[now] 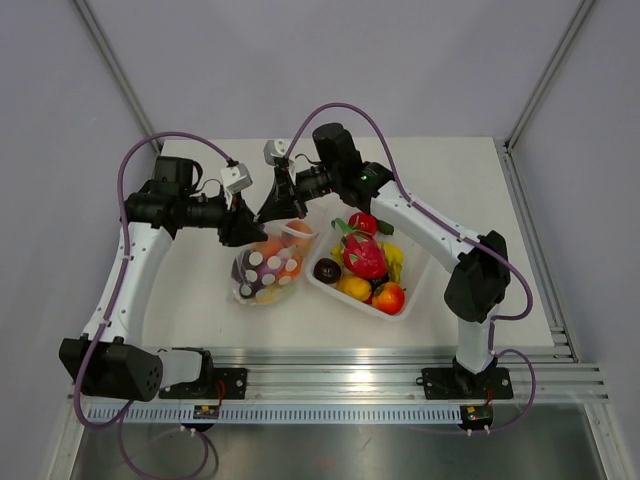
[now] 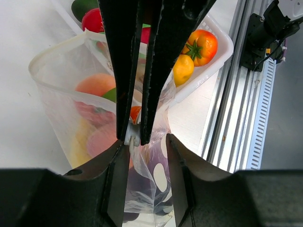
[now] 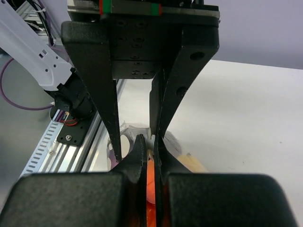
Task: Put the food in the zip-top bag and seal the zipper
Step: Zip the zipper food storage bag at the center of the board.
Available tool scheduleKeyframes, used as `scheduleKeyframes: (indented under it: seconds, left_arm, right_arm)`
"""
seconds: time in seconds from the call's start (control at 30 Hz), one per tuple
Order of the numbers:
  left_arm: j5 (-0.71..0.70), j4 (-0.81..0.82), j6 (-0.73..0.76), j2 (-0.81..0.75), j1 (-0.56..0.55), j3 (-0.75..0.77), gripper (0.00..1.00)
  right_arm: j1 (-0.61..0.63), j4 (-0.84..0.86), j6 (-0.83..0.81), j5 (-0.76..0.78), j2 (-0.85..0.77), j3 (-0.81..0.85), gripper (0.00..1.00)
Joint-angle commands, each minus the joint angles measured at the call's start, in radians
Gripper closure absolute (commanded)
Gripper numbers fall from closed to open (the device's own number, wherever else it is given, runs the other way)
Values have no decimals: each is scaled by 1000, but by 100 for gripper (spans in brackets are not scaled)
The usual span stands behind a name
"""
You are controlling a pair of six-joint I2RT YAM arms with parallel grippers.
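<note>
While the right gripper (image 2: 134,136) has its jaws pinched on the zipper (image 2: 57,49), the left gripper (image 2: 143,146) has its jaws spread beside it. The zip-top bag (image 1: 268,272) lies at the middle of the table (image 1: 450,180), just left of the white tray (image 1: 318,282). Its long axis runs from near-left to far-right, and its mouth points toward the far edge.

Shows a thin, crinkly, see-through bag (image 1: 265,275) lying on the table (image 1: 200,310) just left of a white tray (image 2: 222,61), bottom toward the near edge, mouth raised at the far end. Holds several pieces of food (image 1: 272,250): orange, yellow and pinkish shapes blurred through the plastic, plus a dark purple patch with white dots low down. Has the zipper (image 2: 52,49), a narrow pale strip round the mouth, unsealed and gaping in a loop, with one stretch pinched between the closed fingers of the right gripper (image 2: 134,139). Has more food in the tray: a pink dragon fruit (image 1: 363,255), a red piece, a dark purple one, yellow ones and an orange-red tomato (image 1: 389,297).
</note>
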Motion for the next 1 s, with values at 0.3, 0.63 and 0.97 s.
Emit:
scheduleKeyframes:
  seconds: [0.3,0.63,0.97]
  left_arm:
    - [45,93,-33,-6,4,3,100]
    - [189,303,-206,-70,165,-78,100]
    - [185,645,-488,-159,266,-170,100]
  right_arm:
    - [9,30,10,-7,-44,-12,100]
    - [2,-35,-14,0,-48,-31,100]
    - [-14,-42,-8,33,-49,-64,100]
